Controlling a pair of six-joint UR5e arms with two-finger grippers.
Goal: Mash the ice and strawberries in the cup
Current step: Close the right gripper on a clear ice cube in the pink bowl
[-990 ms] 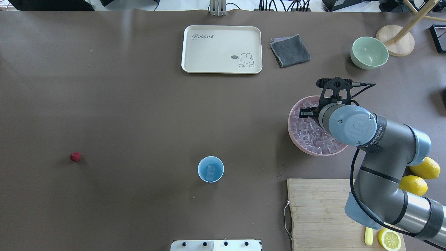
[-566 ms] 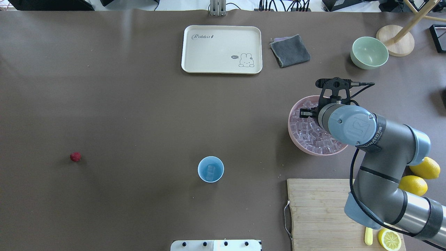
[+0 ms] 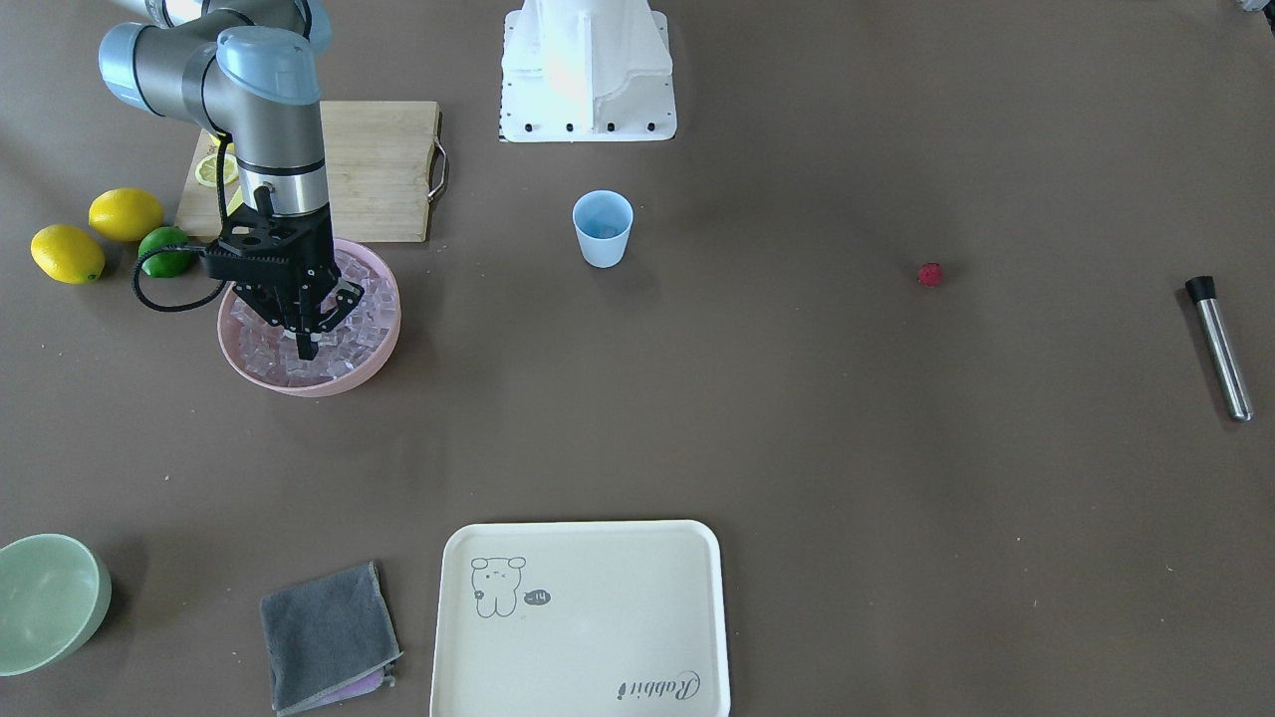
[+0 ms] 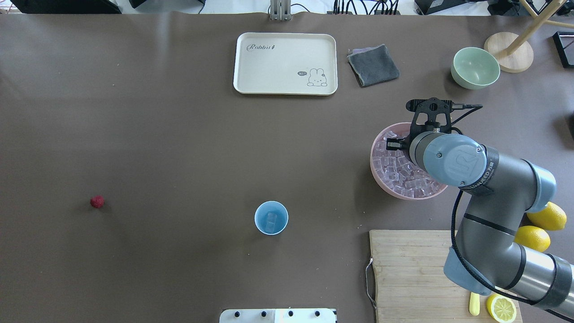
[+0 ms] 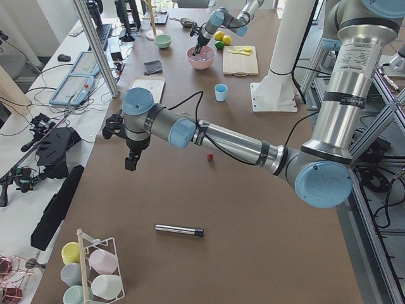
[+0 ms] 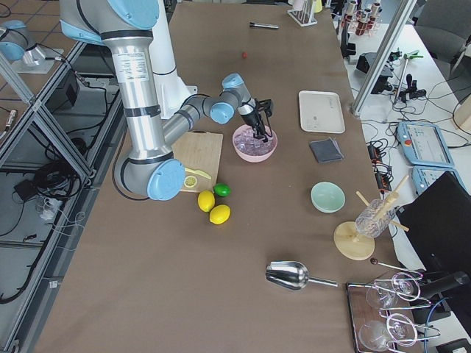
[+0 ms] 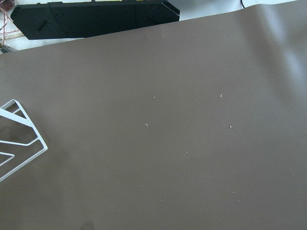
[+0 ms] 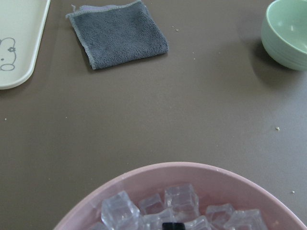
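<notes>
The right gripper [image 3: 305,344] is hanging tips-down in the ice [image 3: 257,344] of the pink bowl [image 3: 371,360] at the worktop's right end. Its fingers are narrow, and a pinched cube is unconfirmed. It should be opening again over the ice before crossing to the blue cup [image 4: 271,217] by the robot-side edge. The strawberry [image 4: 97,201] is lying far left. The left gripper [image 5: 130,163] is showing too little to tell its spread.

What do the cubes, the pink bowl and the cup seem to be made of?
The cubes: clear, glassy, sharp-edged with no melt water showing, so probably acrylic rather than real ice. The bowl: opaque pink with a smooth matte rim, likely plastic or melamine. The cup: light blue, thin-walled, evenly coloured, apparently plastic.
</notes>
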